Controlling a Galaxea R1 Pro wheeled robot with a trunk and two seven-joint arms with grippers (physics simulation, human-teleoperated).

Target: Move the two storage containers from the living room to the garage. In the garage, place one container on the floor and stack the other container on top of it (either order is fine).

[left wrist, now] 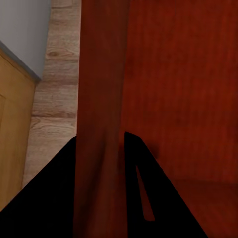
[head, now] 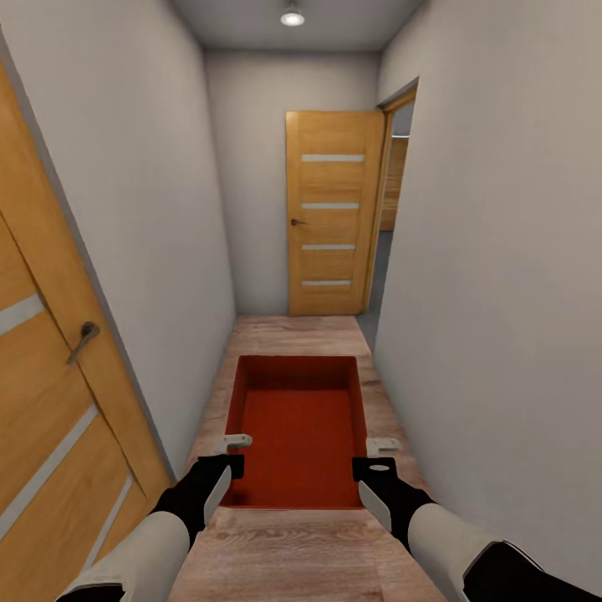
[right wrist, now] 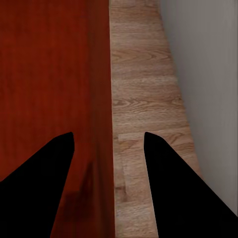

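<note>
Between pale grey corridor walls (head: 493,276), above light wood-plank flooring (head: 301,552): shallow orange-red ribbed rectangular lidless bin (head: 299,431), carried level ahead of the trunk. Left gripper (head: 237,453) clamped on the bin's left side wall, right gripper (head: 380,456) likewise astride the right wall, one finger inside, one outside. Ahead, half-open honey-coloured wooden door (head: 330,213); at left, another wooden door with grey lever handle (head: 82,339).
</note>
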